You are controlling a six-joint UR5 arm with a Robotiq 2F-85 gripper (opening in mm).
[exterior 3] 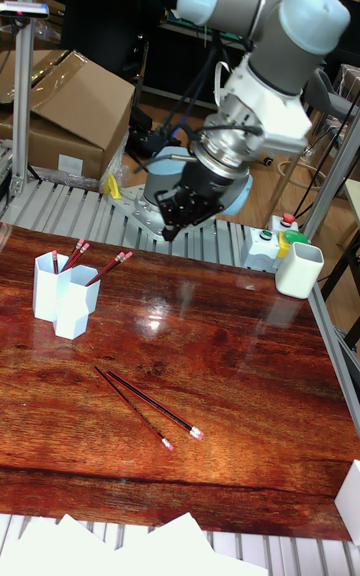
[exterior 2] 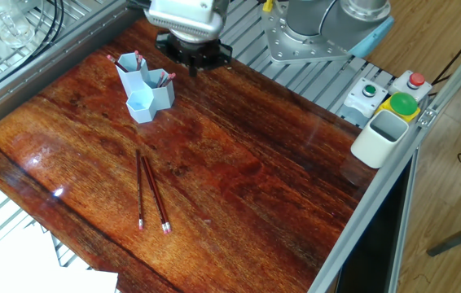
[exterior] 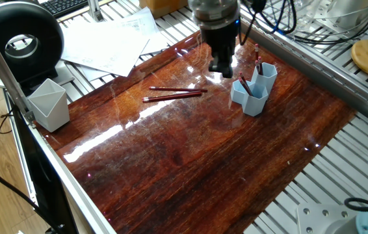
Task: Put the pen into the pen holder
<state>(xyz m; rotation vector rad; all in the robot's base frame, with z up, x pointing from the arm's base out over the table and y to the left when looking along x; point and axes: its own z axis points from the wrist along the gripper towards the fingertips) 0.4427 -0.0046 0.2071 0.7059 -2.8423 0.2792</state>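
Claw hung above the far part of the table, near the pen holder but apart from it, pointed downward from a bent arm whose pale blue joints showed in the tall fixed view. Nothing was between its fingers; they stood together.

The pen holder, light blue with joined hexagonal tubes of differing heights, stood upright with several red pens leaning inside the taller tubes; the lowest tube looked empty. Three more pens lay flat on the wood, side by side and nearly parallel, well apart from the holder. A pale grey angular cup stood at one table corner, its inside not visible.

The table was glossy reddish wood with bright glare. Loose papers lay past its edge, and a cardboard box stood behind.
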